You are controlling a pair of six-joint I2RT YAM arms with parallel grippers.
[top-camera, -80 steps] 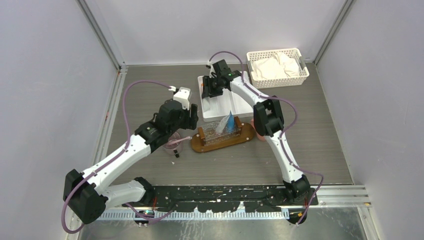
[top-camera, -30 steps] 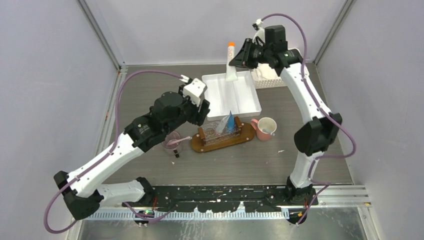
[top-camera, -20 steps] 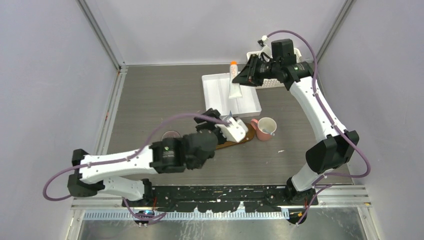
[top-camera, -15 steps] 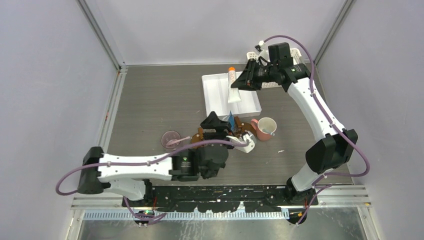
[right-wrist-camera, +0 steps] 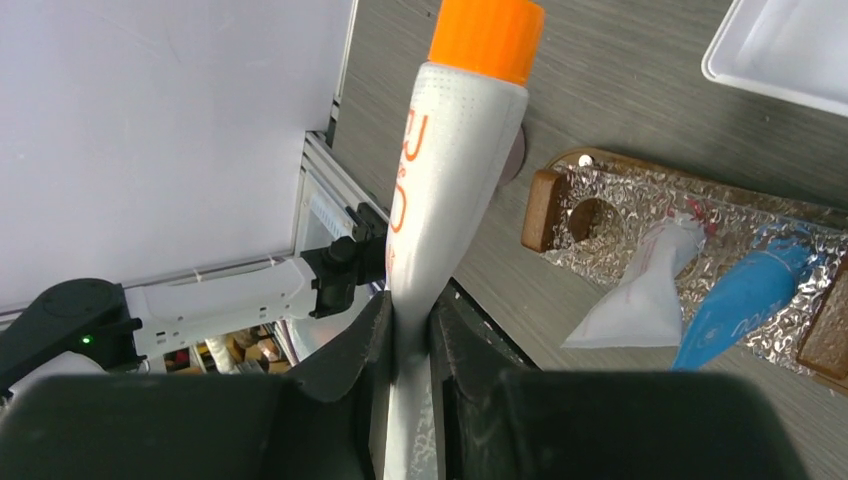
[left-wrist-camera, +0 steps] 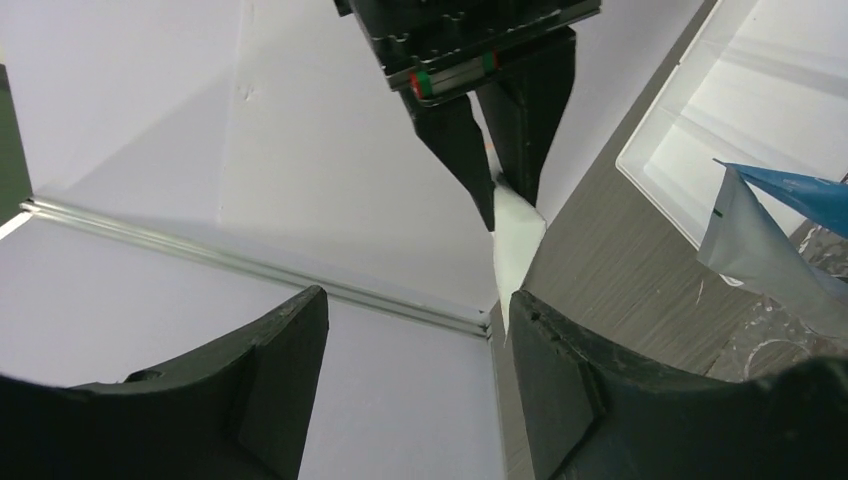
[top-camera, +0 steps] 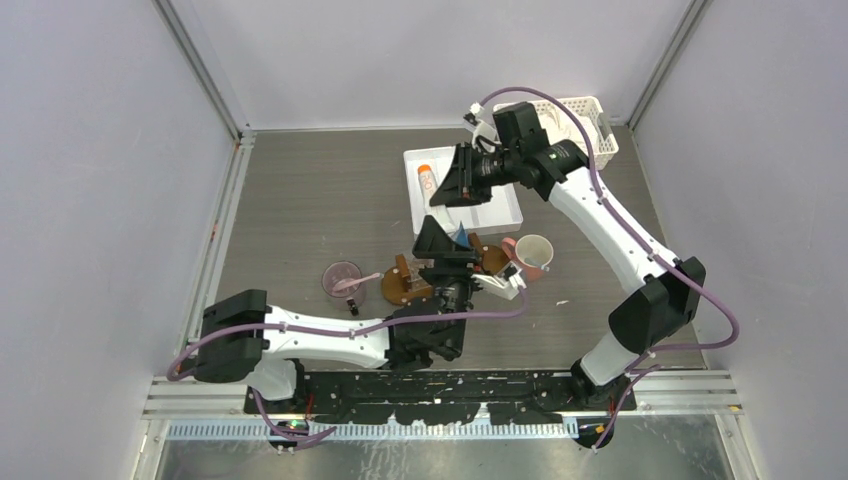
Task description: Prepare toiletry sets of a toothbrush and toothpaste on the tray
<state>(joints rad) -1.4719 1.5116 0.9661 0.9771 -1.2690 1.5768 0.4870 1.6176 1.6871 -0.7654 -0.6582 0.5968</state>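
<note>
Worktop [top-camera: 300, 200] grey, walls bare. Right tool [right-wrist-camera: 410, 350] pinching orange-cap tube [right-wrist-camera: 440, 170], swung up from low to close behind tray [right-wrist-camera: 545, 210]. Left tool [left-wrist-camera: 410, 390] swept over tray, jaws wide, empty. Blue tube [right-wrist-camera: 740, 290], white tube [right-wrist-camera: 640, 300] on tray; I reckon third goes next.

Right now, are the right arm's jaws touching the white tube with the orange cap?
Touching. The right wrist view shows both jaws squeezing the tail of the white orange-capped tube.
</note>
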